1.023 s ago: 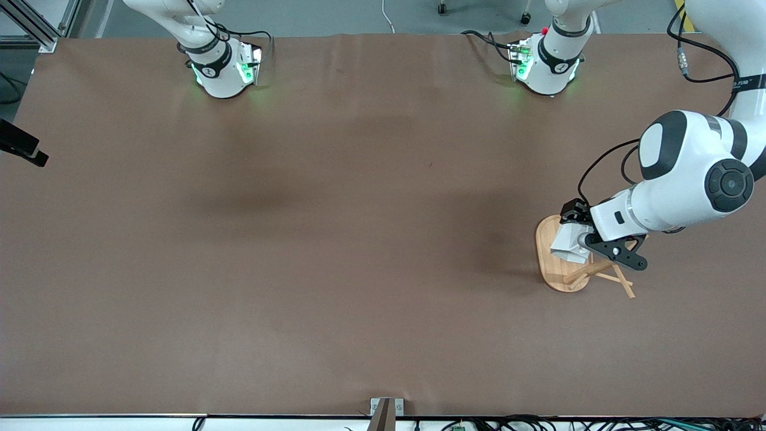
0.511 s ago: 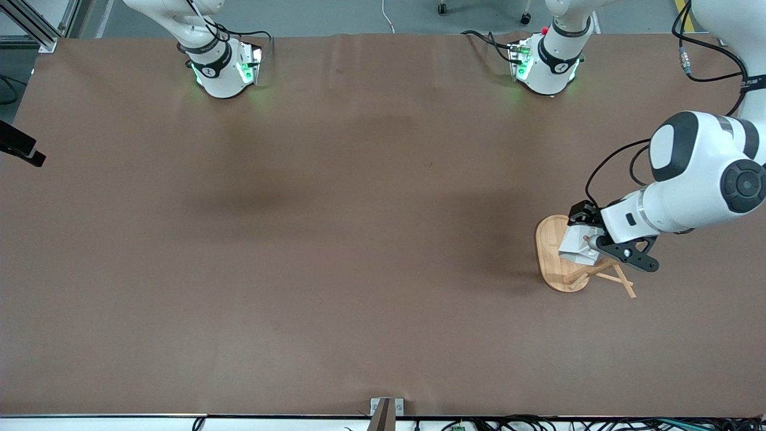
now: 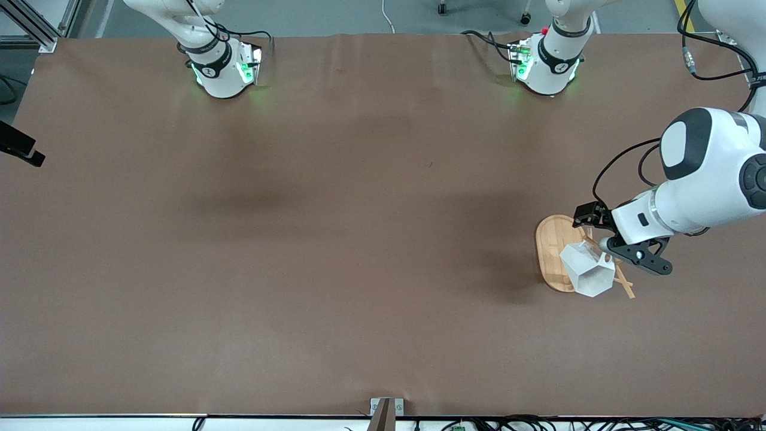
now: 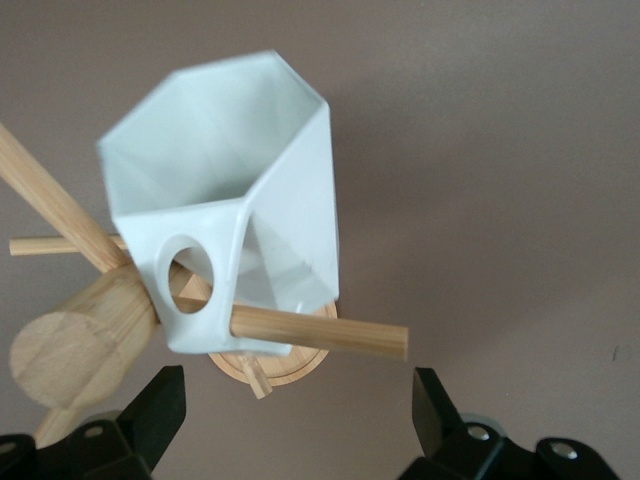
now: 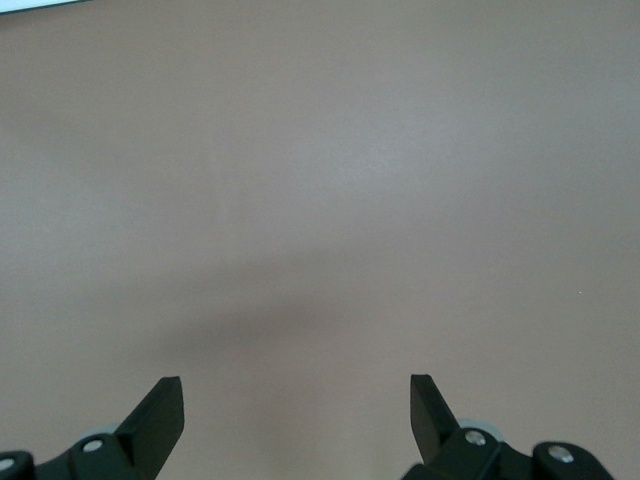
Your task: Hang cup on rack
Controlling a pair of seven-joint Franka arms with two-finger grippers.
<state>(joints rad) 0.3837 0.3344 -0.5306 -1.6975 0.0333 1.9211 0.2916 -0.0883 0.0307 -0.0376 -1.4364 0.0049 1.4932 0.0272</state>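
Note:
The white faceted cup (image 3: 588, 275) hangs from a peg (image 4: 320, 333) of the bamboo rack (image 3: 549, 248), with the peg passing through the round hole in its handle (image 4: 190, 280). It tilts with its polygonal mouth (image 4: 205, 135) facing up and outward. My left gripper (image 3: 598, 234) is open just beside the cup and over the rack, touching nothing. In the left wrist view its fingertips (image 4: 160, 405) stand wide on either side of the peg's end, with the left gripper (image 4: 298, 415) empty. The right gripper (image 5: 297, 400) is open over bare table and waits.
The rack stands near the left arm's end of the table, its post (image 4: 70, 345) and oval base (image 4: 270, 365) under the cup. Both arm bases (image 3: 221, 69) (image 3: 544, 66) sit along the table edge farthest from the front camera. The black right gripper juts in at the right arm's end.
The left gripper has opened and let go of the cup. The cup has swung down onto the peg. The gripper has drawn back a little toward the left arm's end.

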